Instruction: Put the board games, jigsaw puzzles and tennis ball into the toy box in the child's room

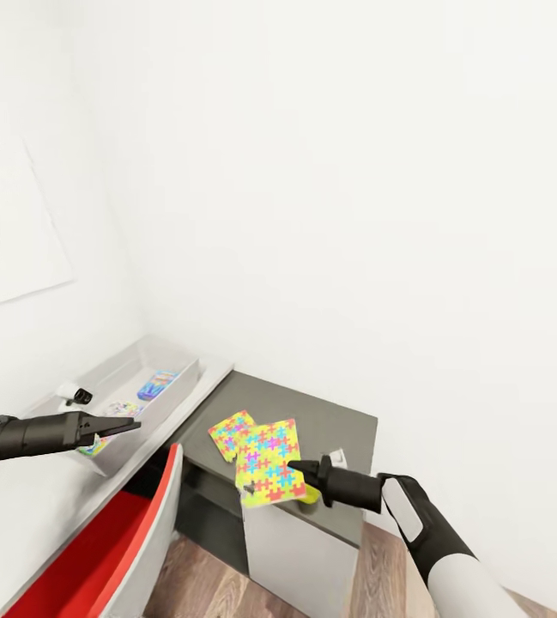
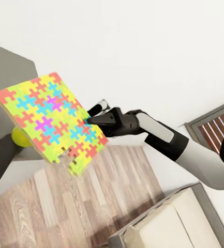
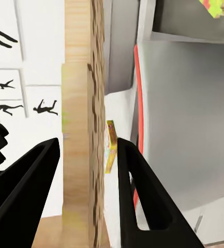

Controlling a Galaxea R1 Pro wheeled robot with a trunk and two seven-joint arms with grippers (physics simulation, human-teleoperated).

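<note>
- Red-and-white chair [image 1: 115, 549] sits nearest, tucked against the tabletop [image 1: 29, 506] front edge.
- Left claw [image 1: 128, 424] hovers over the toy box's near end; whether it is parted or closed I cannot tell.
- Toy box [image 1: 179, 371] lies along the tabletop's far edge, a small blue board game [image 1: 157, 384] inside; its lettering is unreadable.
- One jigsaw puzzle [image 1: 230, 432] rests on the dark cabinet [image 1: 338, 421].
- Right claw [image 1: 298, 469] pinches the other puzzle sheet [image 1: 268, 462] by its edge, held tilted above the cabinet.

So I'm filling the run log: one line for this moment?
right gripper: holding jigsaw puzzle | left gripper: by toy box
</note>
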